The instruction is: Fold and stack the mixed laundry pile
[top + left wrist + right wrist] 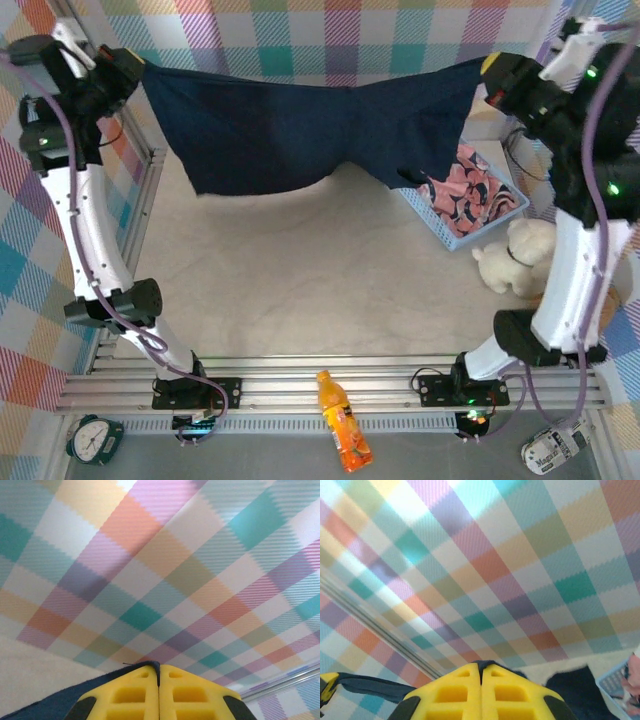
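Top external: navy garment is held spread in the air between left gripper (142, 68) and right gripper (487, 78), above the table (300, 280). The pink garment (465, 190) is seen lying in the basket (430, 222).
Left wrist: jaws are clamped on the navy garment (50, 705).
Right wrist: likewise clamped on the navy garment (570, 690).
Step judged: spreading before the fold. Lowering flat is called for next.

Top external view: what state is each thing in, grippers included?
left gripper: shut on navy garment
right gripper: shut on navy garment
navy garment: held up, stretched between the two grippers
pink garment: crumpled inside basket
basket: upright
orange bottle: lying on its side
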Motion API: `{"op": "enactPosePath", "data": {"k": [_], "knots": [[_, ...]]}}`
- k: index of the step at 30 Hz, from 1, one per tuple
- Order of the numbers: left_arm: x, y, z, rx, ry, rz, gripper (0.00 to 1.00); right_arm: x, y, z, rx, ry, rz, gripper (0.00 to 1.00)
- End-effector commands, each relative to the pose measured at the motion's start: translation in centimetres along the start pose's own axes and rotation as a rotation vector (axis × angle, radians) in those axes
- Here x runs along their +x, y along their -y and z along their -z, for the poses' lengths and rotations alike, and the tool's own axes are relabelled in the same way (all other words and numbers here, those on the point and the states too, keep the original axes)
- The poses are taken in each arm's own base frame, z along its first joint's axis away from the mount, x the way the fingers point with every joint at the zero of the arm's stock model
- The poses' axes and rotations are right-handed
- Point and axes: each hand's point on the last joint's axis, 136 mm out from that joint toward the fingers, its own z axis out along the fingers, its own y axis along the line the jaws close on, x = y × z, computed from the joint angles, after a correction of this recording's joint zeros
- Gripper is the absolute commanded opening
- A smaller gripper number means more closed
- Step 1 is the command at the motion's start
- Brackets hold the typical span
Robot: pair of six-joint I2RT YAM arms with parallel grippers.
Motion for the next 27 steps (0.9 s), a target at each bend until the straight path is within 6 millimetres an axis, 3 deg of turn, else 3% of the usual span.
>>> {"op": "enactPosePath", "data": {"k": [1, 5, 7, 9, 11, 15, 20, 23, 27], "knots": [[-4.9, 7.8, 8.6, 0.156, 0.211, -0.126, 0.00, -4.5, -4.5, 7.3, -0.096, 0.224, 0.064, 0.00], [-5.1, 11.0, 11.1, 0.255, 0.231, -0.126, 0.00, -5.6, -5.6, 13.0, -0.082, 0.349, 0.114, 0.00], [-5.2, 11.8, 11.7, 0.289, 0.234, -0.116, 0.00, -5.6, -5.4, 14.4, -0.059, 0.383, 0.129, 0.00], [-5.2, 12.3, 12.0, 0.306, 0.232, -0.110, 0.00, -5.5, -4.8, 14.5, -0.031, 0.392, 0.136, 0.00], [-5.0, 11.9, 11.9, 0.290, 0.227, -0.105, 0.00, -5.1, -4.0, 13.3, -0.010, 0.371, 0.130, 0.00], [-3.7, 8.0, 9.2, 0.182, 0.163, -0.031, 0.00, -2.9, -0.9, 6.7, 0.027, 0.242, 0.078, 0.00], [-1.1, 0.0, 3.1, 0.000, 0.070, 0.066, 0.00, 0.3, 4.7, -3.5, 0.103, 0.105, 0.008, 0.00], [2.0, -5.7, -1.1, -0.116, -0.015, 0.097, 0.00, 3.8, 8.2, -10.7, 0.111, -0.017, -0.063, 0.00], [8.5, -11.1, -6.4, -0.240, -0.168, 0.088, 0.00, 8.2, 12.9, -18.5, 0.156, -0.125, -0.102, 0.00]]}}
